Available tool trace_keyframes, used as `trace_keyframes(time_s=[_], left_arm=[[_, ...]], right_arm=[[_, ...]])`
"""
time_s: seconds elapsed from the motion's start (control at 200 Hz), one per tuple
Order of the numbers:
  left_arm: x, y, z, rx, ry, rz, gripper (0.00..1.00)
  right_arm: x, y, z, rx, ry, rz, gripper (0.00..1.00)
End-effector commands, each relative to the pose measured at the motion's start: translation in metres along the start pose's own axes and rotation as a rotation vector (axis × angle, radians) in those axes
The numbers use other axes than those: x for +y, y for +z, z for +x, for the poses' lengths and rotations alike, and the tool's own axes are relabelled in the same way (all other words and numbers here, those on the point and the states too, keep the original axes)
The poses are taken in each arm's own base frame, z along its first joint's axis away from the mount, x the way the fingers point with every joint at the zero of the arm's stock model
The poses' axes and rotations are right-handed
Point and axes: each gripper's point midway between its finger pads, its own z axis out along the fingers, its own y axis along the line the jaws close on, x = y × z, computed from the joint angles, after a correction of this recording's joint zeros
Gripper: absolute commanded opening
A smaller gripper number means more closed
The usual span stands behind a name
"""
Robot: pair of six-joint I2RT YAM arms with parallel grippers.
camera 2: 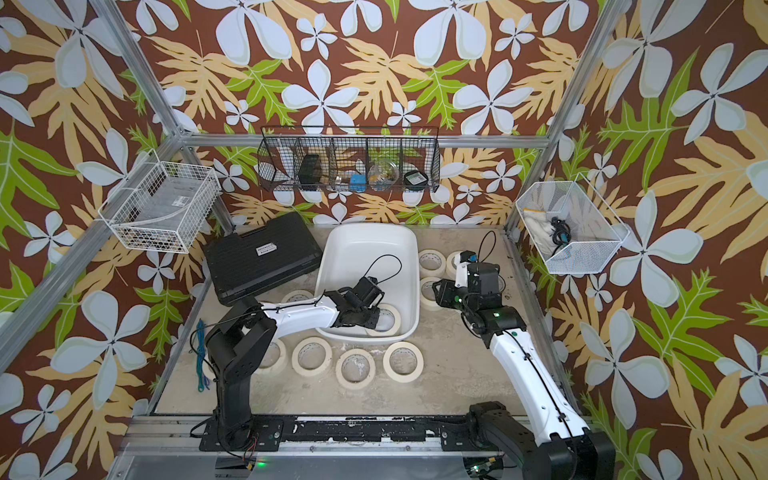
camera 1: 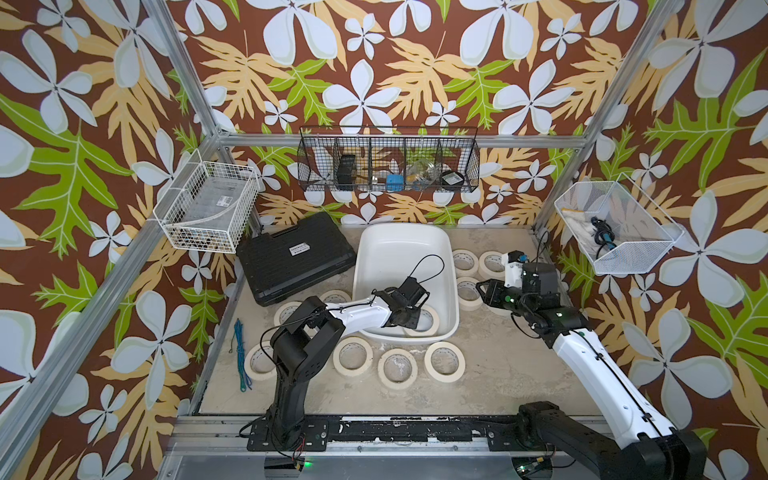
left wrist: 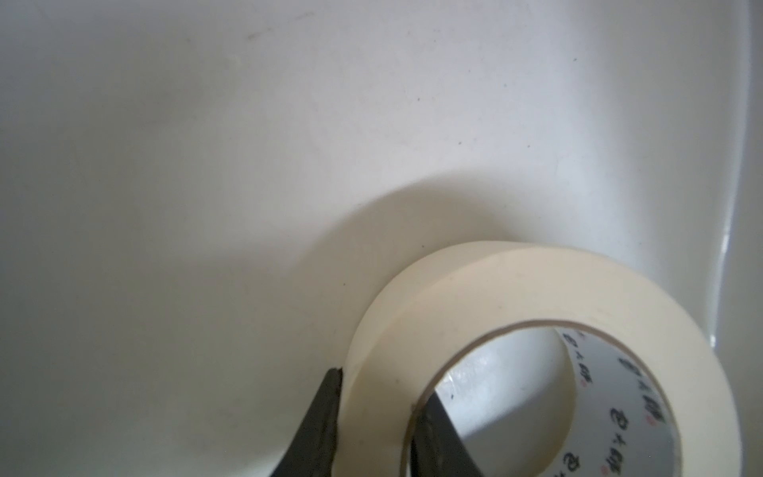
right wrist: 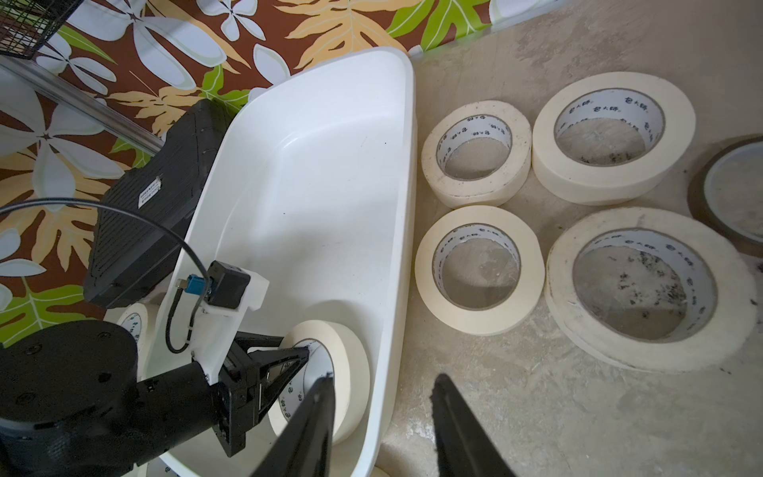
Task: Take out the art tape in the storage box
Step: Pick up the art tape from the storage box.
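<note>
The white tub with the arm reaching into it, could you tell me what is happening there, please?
The left gripper is shut on the wall of the art tape roll, the only one visible in the storage box. The other rolls lie flat on the table around the box. The right gripper hangs open and empty beside the box.

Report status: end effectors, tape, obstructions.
Left end effector shut on tape roll, one finger inside core. Right end effector open, empty, beside storage box. Roll inside box, by corner wall. Nothing on it.
</note>
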Motion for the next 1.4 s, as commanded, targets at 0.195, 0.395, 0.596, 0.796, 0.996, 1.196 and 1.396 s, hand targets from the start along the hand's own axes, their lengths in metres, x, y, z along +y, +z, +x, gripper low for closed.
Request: trace_keyframes(time_s=[0.195, 0.395, 0.596, 0.796, 0.996, 1.196, 1.396], left_arm=[[0.014, -0.039, -0.008, -0.043, -0.054, -0.036, 0.09], [0.013, -0.080, -0.023, -0.085, -0.091, -0.019, 0.05], [0.016, -0.113, -0.032, -0.100, -0.131, -0.030, 0.05], [0.014, -0.130, -0.034, -0.107, -0.160, -0.002, 0.06], [0.011, -0.140, -0.032, -0.112, -0.164, 0.030, 0.06], [0.013, -0.145, -0.027, -0.111, -0.156, 0.032, 0.07], [0.016, -0.144, -0.020, -0.089, -0.139, 0.019, 0.08]], right_arm=[[0.012, -0.002, -0.004, 0.004, -0.018, -0.020, 0.42], [0.027, -0.003, -0.007, 0.009, -0.039, -0.041, 0.42], [0.056, 0.002, -0.001, 0.037, -0.091, -0.080, 0.42], [0.096, 0.015, 0.018, 0.087, -0.177, -0.140, 0.43], [0.128, 0.030, 0.035, 0.133, -0.249, -0.164, 0.44], [0.151, 0.045, 0.050, 0.173, -0.325, -0.157, 0.46], [0.157, 0.059, 0.065, 0.211, -0.371, -0.131, 0.47]])
